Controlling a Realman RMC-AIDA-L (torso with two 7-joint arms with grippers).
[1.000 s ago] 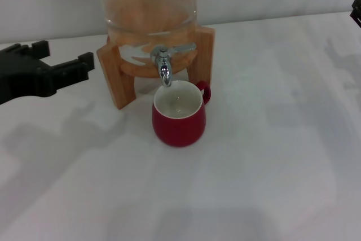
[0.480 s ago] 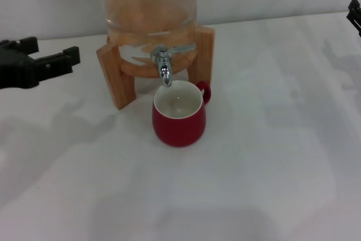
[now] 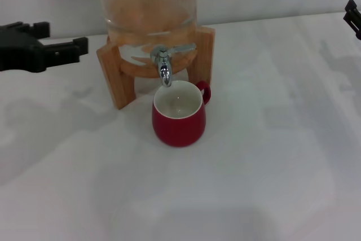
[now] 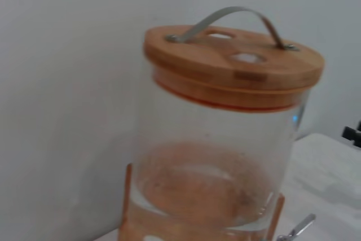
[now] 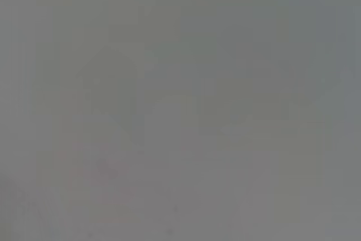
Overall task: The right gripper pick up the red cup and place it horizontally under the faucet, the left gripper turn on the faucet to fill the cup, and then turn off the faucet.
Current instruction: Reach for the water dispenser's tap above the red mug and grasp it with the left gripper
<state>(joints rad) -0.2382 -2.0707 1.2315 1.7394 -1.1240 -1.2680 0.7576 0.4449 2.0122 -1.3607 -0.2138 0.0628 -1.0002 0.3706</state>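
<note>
Standing big at the tabletop's [image 3: 271, 156] far edge is the glass dispenser [image 3: 148, 9] on its wooden stand [image 3: 115, 74], wooden lid [image 4: 234, 63] and metal carrying loop on top, only a shallow layer of liquid in the bottom, so it looks fairly light and could shift if the tap is shoved hard. Off towards the far left edge hovers the left gripper [image 3: 59, 46], its black fingers parted with a wide gap between them, well apart from the stand and level with it. Over at the far right edge just a sliver of the right gripper [image 3: 353, 18] pokes in, and I cannot tell how its fingers stand. Now the red cup [image 3: 178, 115]: upright, just in front of the stand, mouth open right under the spout, handle turned to the back right, looking near empty from here. Glazed ceramic, stiff, slick, chippable; best left alone now. Smallest, the faucet [image 3: 164, 63]: polished chrome, slippery, its flat lever [image 3: 181, 49] sticking out to the right. I'd say pinch that lever across its flat faces, near the tip, and turn gently
</note>
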